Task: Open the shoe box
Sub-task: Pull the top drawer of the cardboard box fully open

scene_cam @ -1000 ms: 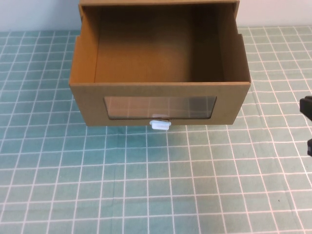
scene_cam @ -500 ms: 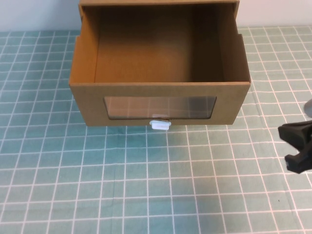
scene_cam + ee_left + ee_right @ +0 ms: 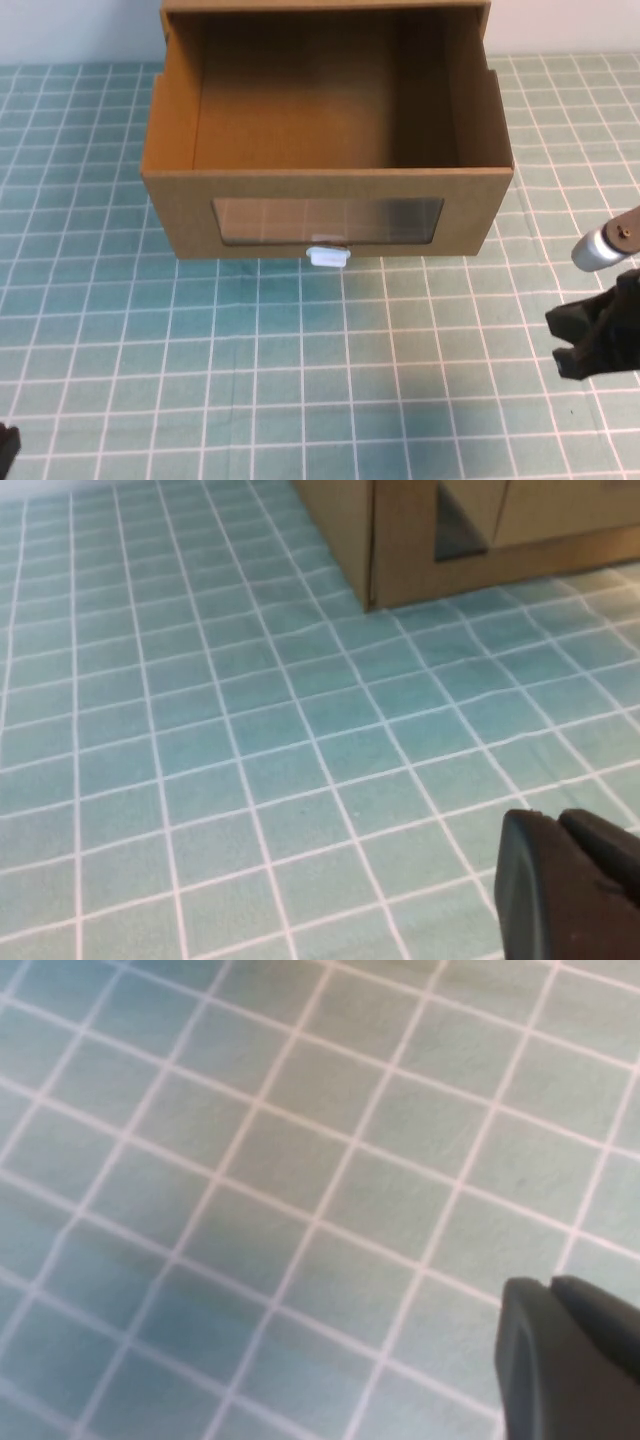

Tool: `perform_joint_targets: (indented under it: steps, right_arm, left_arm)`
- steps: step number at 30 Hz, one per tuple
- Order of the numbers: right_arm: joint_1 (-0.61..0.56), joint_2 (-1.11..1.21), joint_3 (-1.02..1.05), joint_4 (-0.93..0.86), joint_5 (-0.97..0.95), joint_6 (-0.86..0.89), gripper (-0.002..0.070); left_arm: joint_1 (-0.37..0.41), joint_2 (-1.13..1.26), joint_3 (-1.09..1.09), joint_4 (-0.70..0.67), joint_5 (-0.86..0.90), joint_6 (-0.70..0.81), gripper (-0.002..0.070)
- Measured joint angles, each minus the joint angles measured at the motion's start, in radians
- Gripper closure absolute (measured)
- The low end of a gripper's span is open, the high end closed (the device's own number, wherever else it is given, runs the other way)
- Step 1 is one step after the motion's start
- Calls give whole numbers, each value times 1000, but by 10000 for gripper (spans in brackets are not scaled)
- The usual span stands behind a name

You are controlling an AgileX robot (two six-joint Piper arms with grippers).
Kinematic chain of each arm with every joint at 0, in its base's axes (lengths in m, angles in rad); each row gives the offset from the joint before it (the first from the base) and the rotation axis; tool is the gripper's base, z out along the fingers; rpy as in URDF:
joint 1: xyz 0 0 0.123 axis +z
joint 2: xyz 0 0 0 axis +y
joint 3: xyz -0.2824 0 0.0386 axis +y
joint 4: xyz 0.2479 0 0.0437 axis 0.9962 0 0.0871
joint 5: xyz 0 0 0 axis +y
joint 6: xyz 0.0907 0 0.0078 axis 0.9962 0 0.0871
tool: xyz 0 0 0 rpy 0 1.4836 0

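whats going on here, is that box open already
The cardboard shoe box sits open, its windowed drawer with the white pull tab slid out toward the robot. Nothing holds it. The right gripper hangs over the mat at the right edge, jaws shut; the left gripper sits low at the near left corner, jaws shut too.

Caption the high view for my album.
Open cardboard shoe box on teal grid mat; right gripper at right edge, left gripper at near-left corner.
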Motion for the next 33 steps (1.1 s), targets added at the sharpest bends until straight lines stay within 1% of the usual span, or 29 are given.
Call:
perform_joint_targets:
  steps: [3, 7, 13, 16, 22, 25, 29, 33]
  right_arm:
    - [0, -53, 0, 0, 49, 0, 689]
    - [0, -162, 0, 1, 110, 0, 689]
    - [0, -356, 40, 22, 127, 0, 689]
    - [0, -475, 116, 75, 123, 0, 689]
    - [0, -728, 320, 248, 121, 0, 689]
    - [0, -874, 415, 286, 142, 0, 689]
    - [-40, -1067, 446, 290, 299, 0, 689]
    - [-88, -1174, 446, 298, 464, 0, 689]
  left_arm:
    - [3, -53, 72, 2, -59, 0, 680]
    - [26, -96, 111, 8, -108, 0, 680]
    - [35, -102, 230, 12, -153, 0, 680]
    - [37, -102, 247, 17, -174, 0, 680]
    - [37, -102, 247, 18, -184, 0, 680]
    - [37, -102, 247, 19, -184, 0, 680]
    - [37, -102, 247, 19, -185, 0, 680]
    - [37, -102, 247, 19, -185, 0, 680]
